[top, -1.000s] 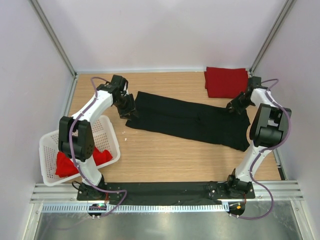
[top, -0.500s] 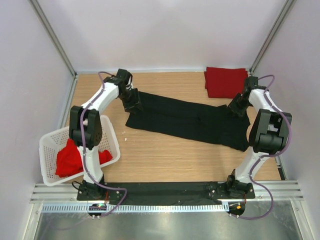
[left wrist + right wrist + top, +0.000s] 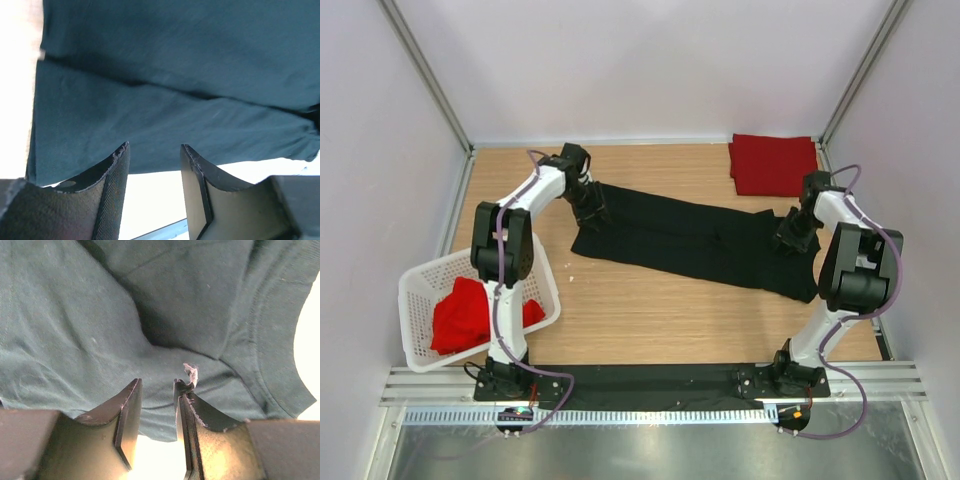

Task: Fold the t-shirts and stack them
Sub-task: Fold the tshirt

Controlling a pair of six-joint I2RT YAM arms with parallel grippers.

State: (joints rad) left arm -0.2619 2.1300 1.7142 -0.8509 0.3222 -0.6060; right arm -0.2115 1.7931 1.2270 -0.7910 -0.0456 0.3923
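Note:
A black t-shirt (image 3: pixel 690 240) lies flat across the table as a long, partly folded strip. My left gripper (image 3: pixel 592 207) is over the middle of its left end. In the left wrist view the gripper (image 3: pixel 152 150) is open and empty, its tips at the edge of the shirt (image 3: pixel 170 75). My right gripper (image 3: pixel 788 233) is over the shirt's right end. In the right wrist view the gripper (image 3: pixel 157 385) is open, its tips just above the cloth (image 3: pixel 75 330) near its edge. A folded red t-shirt (image 3: pixel 772 163) lies at the back right.
A white lattice basket (image 3: pixel 545 285) stands at the front left and holds a crumpled red t-shirt (image 3: pixel 460 318). Grey walls close in the table at the back and on both sides. A black strip with the arm bases runs along the near edge.
My left gripper has moved right, from beside the shirt's left end to over the middle of that end. My right gripper has moved a little nearer, onto the shirt's right end. The shirt has not moved.

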